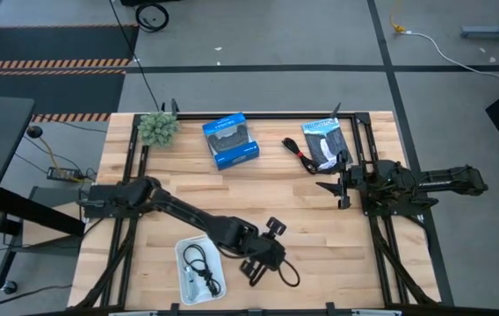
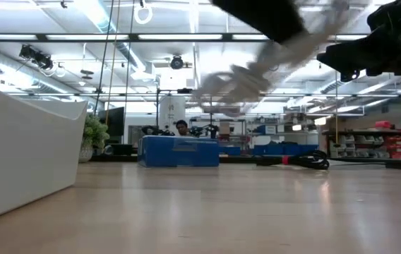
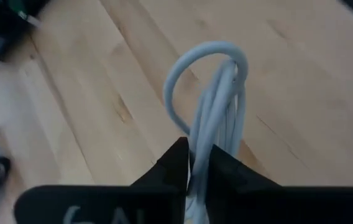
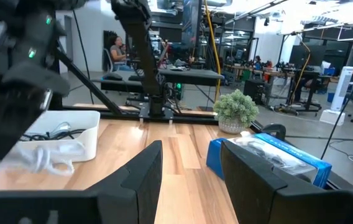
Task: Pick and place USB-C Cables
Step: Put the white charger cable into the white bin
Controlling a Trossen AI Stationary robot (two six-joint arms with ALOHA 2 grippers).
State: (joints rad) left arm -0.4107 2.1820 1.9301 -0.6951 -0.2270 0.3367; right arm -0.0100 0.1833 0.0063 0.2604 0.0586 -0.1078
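White bin (image 1: 182, 250): near the bench's (image 1: 258, 189) front edge, left of centre; I see a black cable (image 1: 198, 260) coiled inside with a white cable (image 1: 187, 281) beside it.
Left tool (image 3: 192, 163): I read its fingers (image 3: 173, 163) as pinched tight on a pale silvery-blue cable (image 3: 217, 99), whose loops stick out past the tips; it hangs above the bench just right of the bin.
Red-and-black cable (image 1: 300, 155): at the bench's back right, beside the flat black-and-blue packet (image 1: 323, 143).
Blue box (image 1: 230, 140): back centre, beside a small plant (image 1: 157, 128).
Right tool (image 4: 189, 168): I see it parked at the right side, fingers spread, nothing between them.
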